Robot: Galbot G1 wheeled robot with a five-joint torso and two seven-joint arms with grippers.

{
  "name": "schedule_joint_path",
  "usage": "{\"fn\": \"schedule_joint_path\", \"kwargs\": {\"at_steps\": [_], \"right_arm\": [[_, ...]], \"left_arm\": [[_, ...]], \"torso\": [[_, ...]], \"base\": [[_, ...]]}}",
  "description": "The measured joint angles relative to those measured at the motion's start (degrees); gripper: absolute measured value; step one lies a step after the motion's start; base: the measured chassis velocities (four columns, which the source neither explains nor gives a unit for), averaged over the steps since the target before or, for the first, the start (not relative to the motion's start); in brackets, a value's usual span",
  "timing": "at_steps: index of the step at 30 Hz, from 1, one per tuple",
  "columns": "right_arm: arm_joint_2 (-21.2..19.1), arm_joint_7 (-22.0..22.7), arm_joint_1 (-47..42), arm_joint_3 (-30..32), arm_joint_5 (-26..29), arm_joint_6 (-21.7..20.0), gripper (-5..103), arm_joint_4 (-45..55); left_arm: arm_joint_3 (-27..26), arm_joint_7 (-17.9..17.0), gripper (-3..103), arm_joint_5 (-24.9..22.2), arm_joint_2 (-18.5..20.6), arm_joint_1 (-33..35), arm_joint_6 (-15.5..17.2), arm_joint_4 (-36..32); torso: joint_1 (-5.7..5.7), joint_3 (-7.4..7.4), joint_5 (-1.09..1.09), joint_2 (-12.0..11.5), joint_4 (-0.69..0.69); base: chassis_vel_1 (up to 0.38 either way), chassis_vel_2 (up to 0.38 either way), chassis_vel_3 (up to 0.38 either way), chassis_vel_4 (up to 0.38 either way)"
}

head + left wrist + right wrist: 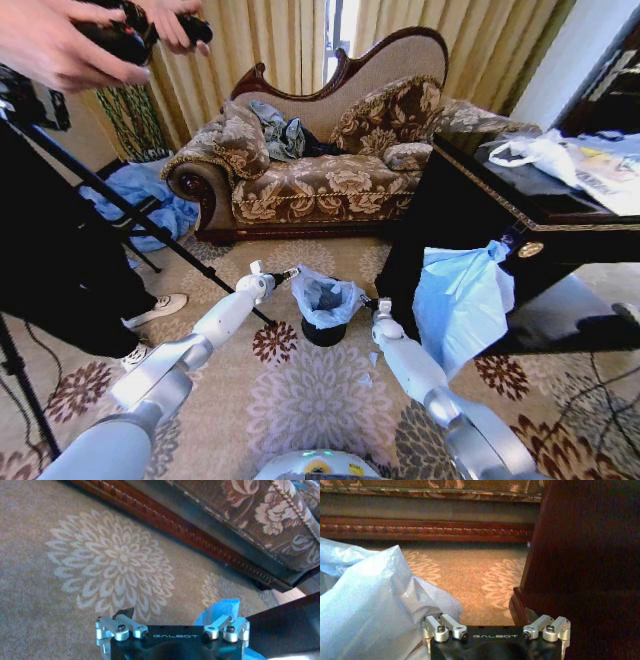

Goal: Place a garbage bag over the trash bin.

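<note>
The small black trash bin (pixel 322 332) stands on the carpet in front of me. A crinkly light-blue garbage bag (pixel 325 296) sits in its mouth, its rim bunched up above the bin's top. My left gripper (pixel 286 273) hovers just left of the bag's rim, open, and a scrap of the bag (pixel 220 609) shows beside one finger. On the other side of the bin is my right gripper (pixel 367 303), open and close against the bag (pixel 367 603).
A dark wooden table (pixel 470 215) stands right of the bin, with a larger bunch of light-blue plastic (pixel 462 300) hanging off it and a white bag (pixel 535 150) on top. A patterned sofa (pixel 320 185) is behind. A tripod (pixel 130 210) and a person's shoes (pixel 160 305) are at left.
</note>
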Motion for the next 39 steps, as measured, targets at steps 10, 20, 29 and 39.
{"fn": "schedule_joint_path", "kwargs": {"at_steps": [10,20,29,39], "right_arm": [[3.29,-0.9,1.08,4.76,-4.0,1.18,88,-4.26],[6.27,-4.94,3.23,9.73,-4.89,4.34,88,-9.84],[7.6,-9.28,5.07,11.88,-3.25,6.41,85,-10.95],[8.68,-9.7,8.4,13.03,-5.95,6.55,84,-14.82]], "left_arm": [[-4.89,0.91,97,1.35,-0.7,1.15,-0.42,2.75],[-7.99,1.57,97,3.0,-1.26,3.42,-1.07,4.12],[-7.7,2.46,98,3.73,-1.59,2.07,-1.86,3.98],[-7.75,2.2,98,3.93,-2.04,0.17,-2.06,5.4]], "torso": [[0.0,0.0,-0.01,0.0,0.0],[0.0,0.0,-0.01,0.0,0.0],[0.0,0.0,0.0,0.0,0.0],[0.0,0.0,0.0,0.01,0.01]], "base": [[0.0,0.0,0.0,0.0],[0.0,0.0,0.0,0.0],[0.0,0.0,0.0,0.0],[0.0,0.0,0.0,0.0]]}}
